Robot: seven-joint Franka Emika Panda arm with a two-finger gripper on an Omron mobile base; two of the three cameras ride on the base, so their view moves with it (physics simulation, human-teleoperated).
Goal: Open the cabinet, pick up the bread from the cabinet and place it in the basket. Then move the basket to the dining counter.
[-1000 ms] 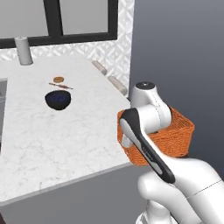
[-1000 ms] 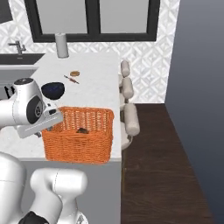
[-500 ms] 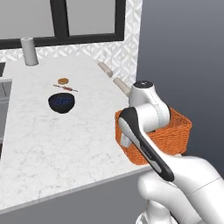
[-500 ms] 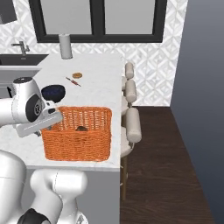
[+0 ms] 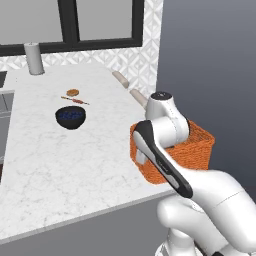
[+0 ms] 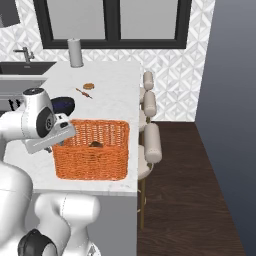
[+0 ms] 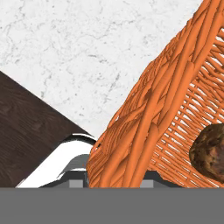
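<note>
On the left of the white marble surface [image 6: 107, 95] sit a black bowl [image 5: 70, 116], a flat brown disc [image 5: 73, 92] and a grey canister [image 5: 34, 58], all well apart from the work. Further right, the hand [image 6: 52, 141] is clamped shut on the near-left rim of the orange basket [image 6: 97, 152]. The bread [image 6: 95, 145] lies inside on the basket floor. The basket sits close to the surface's right edge, with padded stools [image 6: 151, 142] just beyond. My worry is the one-sided grip: the wicker could flex or tip, rolling the bread out. A slide too far right could carry the basket over the edge onto the stools.
</note>
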